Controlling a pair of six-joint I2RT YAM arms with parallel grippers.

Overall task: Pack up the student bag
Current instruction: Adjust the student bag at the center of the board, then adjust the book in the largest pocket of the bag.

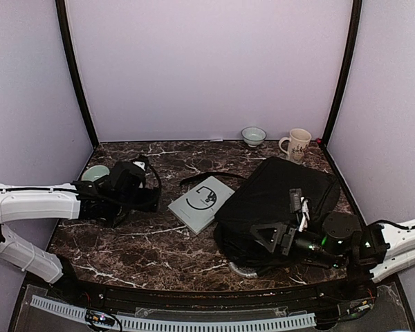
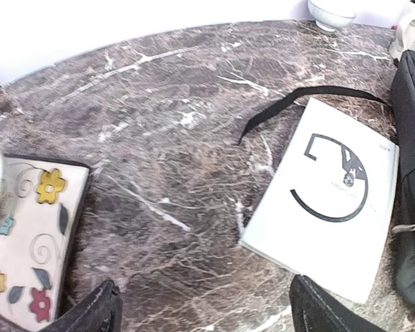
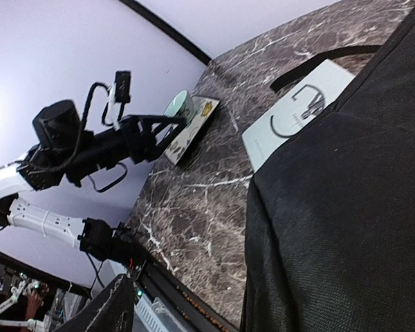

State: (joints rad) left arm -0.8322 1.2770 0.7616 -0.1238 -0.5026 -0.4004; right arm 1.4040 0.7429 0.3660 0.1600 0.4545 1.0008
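The black student bag (image 1: 280, 200) lies at the right of the marble table; it also fills the right of the right wrist view (image 3: 346, 207). A pale grey book with a black curved logo (image 1: 202, 203) lies flat just left of the bag, and shows in the left wrist view (image 2: 332, 207). A flower-patterned flat case (image 2: 28, 242) lies at the far left. My left gripper (image 1: 151, 198) is open and empty above bare table between the case and the book (image 2: 204, 319). My right gripper (image 1: 266, 236) is open over the bag's near left edge; only one finger (image 3: 104, 311) shows.
A bag strap (image 2: 297, 100) curls on the table behind the book. A pale green cup (image 1: 95, 173) stands by the left arm. A small bowl (image 1: 253, 135) and a cream mug (image 1: 297, 144) stand at the back wall. The table's front edge (image 3: 187, 290) is near my right gripper.
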